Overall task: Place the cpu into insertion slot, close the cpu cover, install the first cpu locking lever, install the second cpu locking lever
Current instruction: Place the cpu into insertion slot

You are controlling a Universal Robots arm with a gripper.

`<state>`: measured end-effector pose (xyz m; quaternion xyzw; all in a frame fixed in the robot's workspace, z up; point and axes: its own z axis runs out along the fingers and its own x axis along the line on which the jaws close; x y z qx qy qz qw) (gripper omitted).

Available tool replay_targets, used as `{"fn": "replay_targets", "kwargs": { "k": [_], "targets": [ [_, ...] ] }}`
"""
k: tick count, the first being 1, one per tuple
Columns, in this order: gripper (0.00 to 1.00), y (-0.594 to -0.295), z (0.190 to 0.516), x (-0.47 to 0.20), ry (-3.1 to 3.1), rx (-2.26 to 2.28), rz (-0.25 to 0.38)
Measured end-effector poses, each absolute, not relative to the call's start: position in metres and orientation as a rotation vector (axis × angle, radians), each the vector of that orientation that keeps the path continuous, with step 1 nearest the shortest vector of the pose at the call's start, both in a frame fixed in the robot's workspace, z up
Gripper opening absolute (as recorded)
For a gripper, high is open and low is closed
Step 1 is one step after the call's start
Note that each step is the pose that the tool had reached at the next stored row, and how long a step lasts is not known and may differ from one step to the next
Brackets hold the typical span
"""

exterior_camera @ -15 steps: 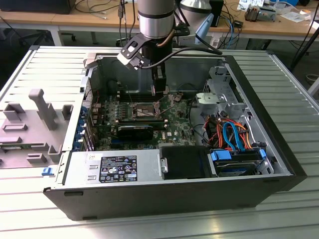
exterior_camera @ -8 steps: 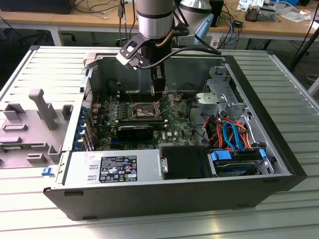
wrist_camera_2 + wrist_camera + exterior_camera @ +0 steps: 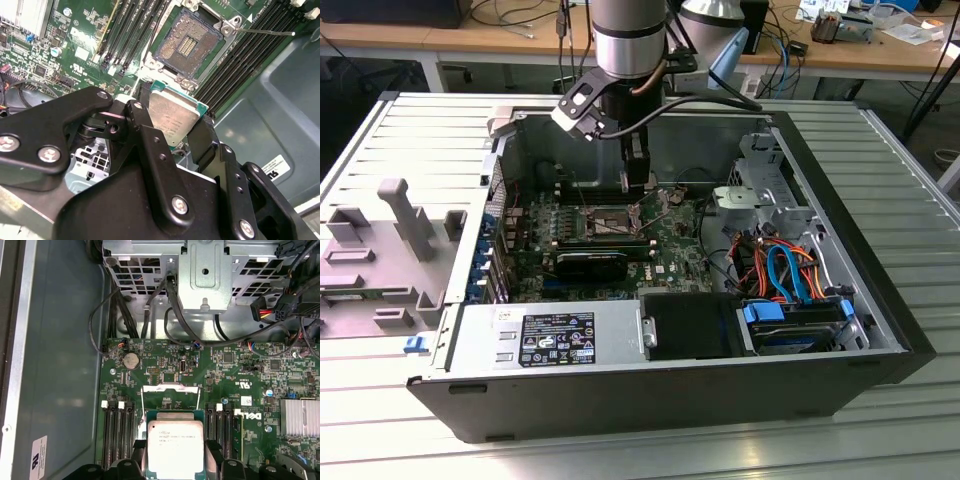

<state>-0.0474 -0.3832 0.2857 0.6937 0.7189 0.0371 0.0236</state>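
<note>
I've got the gripper (image 3: pixel 169 120) clenched on the cpu (image 3: pixel 175 117), which sits between its fingers, square, lid facing away from the board. In the exterior view the gripper hangs at one o'clock of the insertion slot (image 3: pixel 605 222).

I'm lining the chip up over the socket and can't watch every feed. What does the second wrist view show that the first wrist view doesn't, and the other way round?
Second wrist view: the open socket, empty, with a thin metal lever sticking out from one corner.
First wrist view: a coin battery and a connector with red, yellow and black wires.
Both wrist views: the chip clamped in the gripper, above the green board, with black memory slots alongside.
</note>
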Motion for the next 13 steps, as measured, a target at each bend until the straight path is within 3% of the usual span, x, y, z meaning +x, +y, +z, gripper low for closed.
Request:
{"fn": "replay_targets", "kwargs": {
  "k": [13],
  "targets": [
    [0.55,-0.3832,0.2841,-0.0475,2.225,2.147,0.115]
  ]
}}
